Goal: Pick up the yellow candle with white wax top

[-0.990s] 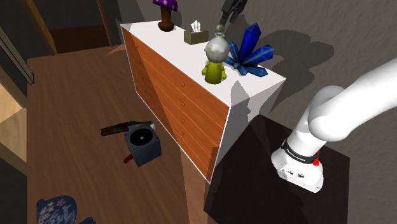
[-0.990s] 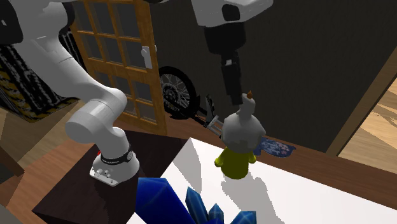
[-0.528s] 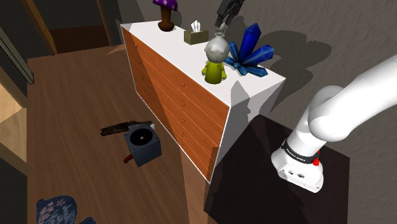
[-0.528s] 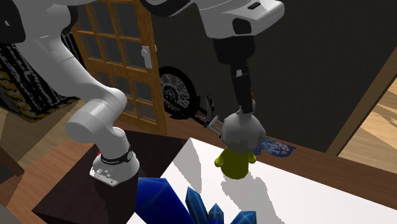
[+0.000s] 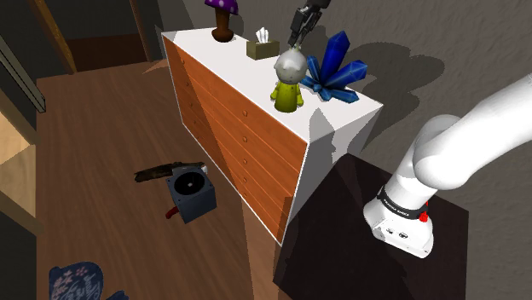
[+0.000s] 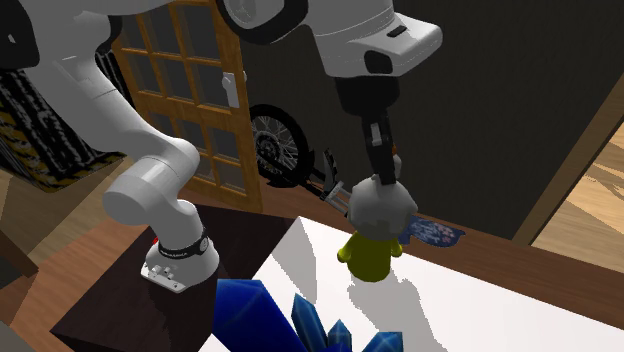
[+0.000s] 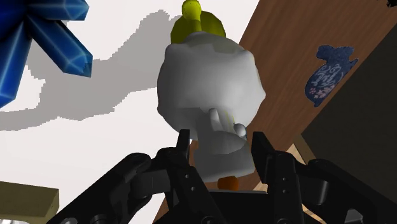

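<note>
The candle [image 5: 288,83] is a small figure with a yellow body and a round grey-white wax head, upright on the white top of the dresser [image 5: 243,70]. My black gripper [image 5: 296,41] hangs straight over it. In the second exterior view the gripper [image 6: 383,176] reaches down onto the crown of the candle [image 6: 377,228]. In the wrist view the gripper [image 7: 222,137] is open, its fingers standing on either side of the knob on top of the candle's head [image 7: 210,89], with an orange wick tip deeper between them.
A blue crystal cluster [image 5: 338,72] stands close beside the candle, toward the stand. A tissue box [image 5: 263,48] and a purple mushroom lamp [image 5: 222,17] sit farther along the dresser. The dresser's edge lies near the candle. A dark box [image 5: 189,193] lies on the wooden floor.
The gripper has come down from above the candle until its fingers straddle the top of the head. The candle has not moved.
</note>
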`<state>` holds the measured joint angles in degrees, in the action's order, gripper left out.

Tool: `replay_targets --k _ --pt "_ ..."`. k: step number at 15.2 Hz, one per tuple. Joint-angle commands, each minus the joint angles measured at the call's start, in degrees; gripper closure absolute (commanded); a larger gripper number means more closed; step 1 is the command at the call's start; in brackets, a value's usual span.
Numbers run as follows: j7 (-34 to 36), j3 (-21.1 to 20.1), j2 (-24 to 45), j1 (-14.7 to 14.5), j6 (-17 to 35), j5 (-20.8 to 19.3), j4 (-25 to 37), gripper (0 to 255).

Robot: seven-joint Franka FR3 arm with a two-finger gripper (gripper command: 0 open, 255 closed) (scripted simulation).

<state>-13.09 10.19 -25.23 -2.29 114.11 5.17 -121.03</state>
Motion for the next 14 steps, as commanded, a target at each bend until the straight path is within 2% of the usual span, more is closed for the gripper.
replay_targets --k 1,6,14 --pt "0.00 0.00 0.02 0.00 0.01 0.00 -0.05 255" --pt "-0.01 0.01 -0.01 0.01 0.05 0.00 -0.12 255" --pt "0.68 -0.05 1.14 -0.14 -5.96 -0.04 7.07 255"
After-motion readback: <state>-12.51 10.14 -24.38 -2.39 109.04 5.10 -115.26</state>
